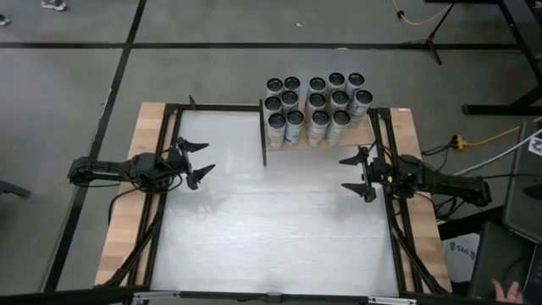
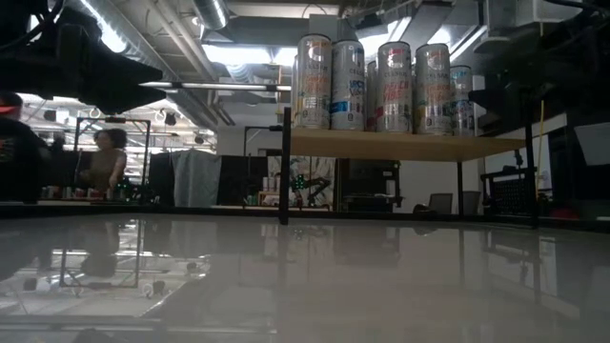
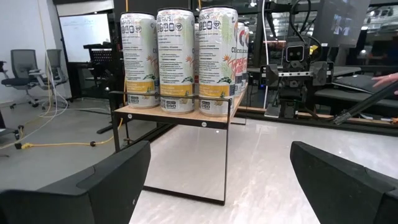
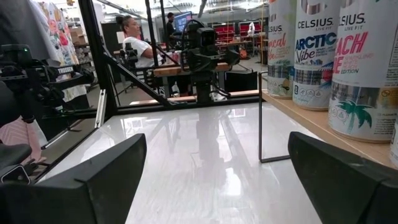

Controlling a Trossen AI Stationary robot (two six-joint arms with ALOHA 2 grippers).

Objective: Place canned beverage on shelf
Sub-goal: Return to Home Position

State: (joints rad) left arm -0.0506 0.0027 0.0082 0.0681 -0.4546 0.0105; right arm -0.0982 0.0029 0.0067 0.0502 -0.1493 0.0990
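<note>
On the shelf (image 2: 400, 145), cans (image 2: 393, 86) stand packed (rear labels hidden).

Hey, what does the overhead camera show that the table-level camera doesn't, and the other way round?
Only the high view: the whole of the left end effector and right end effector, both open, at opposite sides of the white tabletop, apart from the shelf; the cans appear as round tops in rows.
Only the low view: the cans' printed sides, the open space under the board, a black post, and a person in the room behind.
Both: the shelf loaded with cans, and the tabletop.
</note>
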